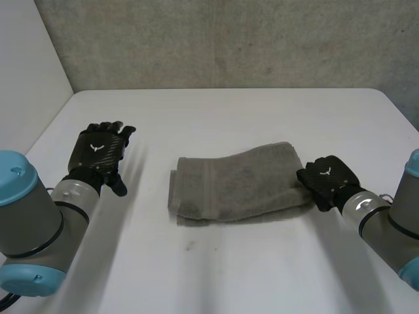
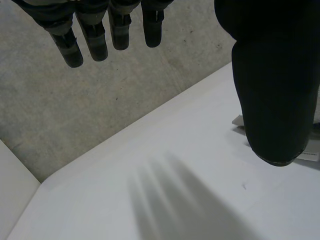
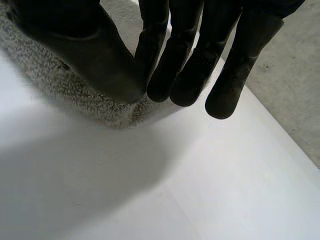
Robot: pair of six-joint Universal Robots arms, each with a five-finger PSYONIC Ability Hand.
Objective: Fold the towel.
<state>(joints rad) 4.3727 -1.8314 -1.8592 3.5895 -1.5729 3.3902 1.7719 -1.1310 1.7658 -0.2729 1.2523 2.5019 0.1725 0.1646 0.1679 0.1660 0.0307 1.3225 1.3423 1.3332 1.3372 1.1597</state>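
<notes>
A white surface (image 1: pixel 262 261) meets a grey speckled wall (image 1: pixel 229 39) on its far side. The folded grey towel (image 1: pixel 236 186) lies mid-surface, slightly right. The left robot hand (image 1: pixel 99 152) hovers well left of it, fingers (image 2: pixel 95 40) straight and wide apart. The right robot hand (image 1: pixel 327 178) sits at the towel's right end. Its wrist view shows the cloth's pile close beneath it, and the hand is closed on the cloth.

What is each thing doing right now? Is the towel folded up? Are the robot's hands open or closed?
Grey terry towel: folded over in layers, lying on the white table.
Left black hand: open, fingers straight, holding nothing, off to the side of the towel.
Right black hand: at the towel's right end; it is closed on the cloth.
</notes>
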